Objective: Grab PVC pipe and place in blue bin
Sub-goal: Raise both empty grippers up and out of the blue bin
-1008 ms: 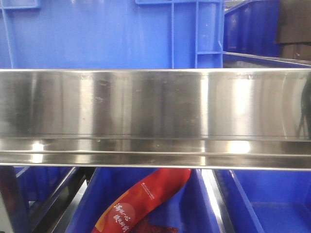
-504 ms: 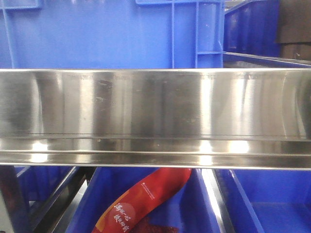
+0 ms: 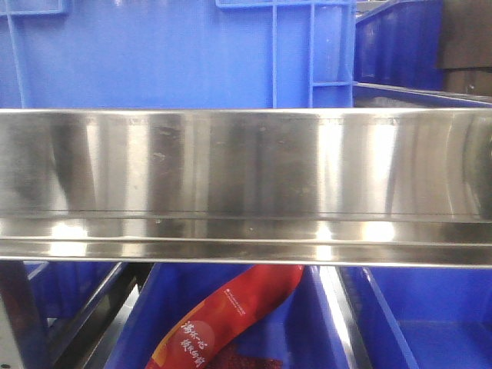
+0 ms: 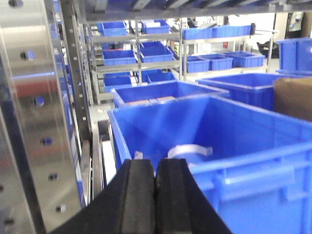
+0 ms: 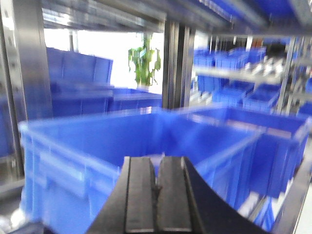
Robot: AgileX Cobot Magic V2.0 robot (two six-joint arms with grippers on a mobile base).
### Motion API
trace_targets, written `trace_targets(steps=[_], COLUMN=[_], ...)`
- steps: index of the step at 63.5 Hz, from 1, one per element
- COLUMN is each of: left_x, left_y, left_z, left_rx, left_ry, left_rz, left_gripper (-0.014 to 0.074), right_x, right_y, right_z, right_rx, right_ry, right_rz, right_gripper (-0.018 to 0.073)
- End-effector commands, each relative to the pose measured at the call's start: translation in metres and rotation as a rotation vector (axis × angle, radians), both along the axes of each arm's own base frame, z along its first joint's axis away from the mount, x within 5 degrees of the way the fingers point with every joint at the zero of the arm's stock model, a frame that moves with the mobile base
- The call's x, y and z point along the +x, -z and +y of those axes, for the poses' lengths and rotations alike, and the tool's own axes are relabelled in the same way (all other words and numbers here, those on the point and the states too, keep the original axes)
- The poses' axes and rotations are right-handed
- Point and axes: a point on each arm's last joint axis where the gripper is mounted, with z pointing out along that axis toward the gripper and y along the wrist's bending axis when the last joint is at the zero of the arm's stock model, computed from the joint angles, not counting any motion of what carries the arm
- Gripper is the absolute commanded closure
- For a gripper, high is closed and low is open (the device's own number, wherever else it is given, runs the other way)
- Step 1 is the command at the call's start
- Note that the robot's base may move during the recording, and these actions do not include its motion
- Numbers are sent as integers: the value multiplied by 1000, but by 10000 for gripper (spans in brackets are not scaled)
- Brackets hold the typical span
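Observation:
In the left wrist view the PVC pipe [image 4: 187, 148], a white half-ring with flat end tabs, lies inside a large blue bin [image 4: 253, 131] just beyond my fingertips. A small white tab [image 4: 138, 155] shows to its left, near the bin's wall. My left gripper [image 4: 156, 163] hovers at the bin's near rim, shut with nothing between its black pads. The right wrist view is blurred. It shows my right gripper [image 5: 157, 160] shut and empty, in front of the same blue bin [image 5: 97, 141]. A pale spot sits behind its tips, and I cannot tell what it is.
A polished steel shelf rail [image 3: 246, 184] fills the front view, with blue bins [image 3: 154, 54] above and a red packet [image 3: 231, 315] in a bin below. A perforated steel upright [image 4: 34, 112] stands close on the left arm's left. Racks of blue bins [image 4: 141, 53] stand behind.
Only the reflections on the steel rail have shifted sideways. The bins and the red packet hold their places.

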Motion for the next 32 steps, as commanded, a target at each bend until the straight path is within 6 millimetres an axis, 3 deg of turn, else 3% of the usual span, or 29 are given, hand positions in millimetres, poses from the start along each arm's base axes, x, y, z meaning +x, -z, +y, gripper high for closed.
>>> trace_targets(steps=[1, 19, 32], left_x=[-7, -19, -29], left_y=[3, 32, 56], left_z=[1, 6, 9], left_rx=[-10, -27, -26], left_ry=[4, -26, -107], left_rz=[-11, 33, 50], left_gripper=[708, 708, 708], right_x=[-1, -20, -33], right_y=[7, 18, 39], right_z=[-2, -16, -23], right_rx=[2, 49, 57], right_ry=[14, 95, 112], right_rz=[8, -67, -77], right_gripper=[713, 713, 713])
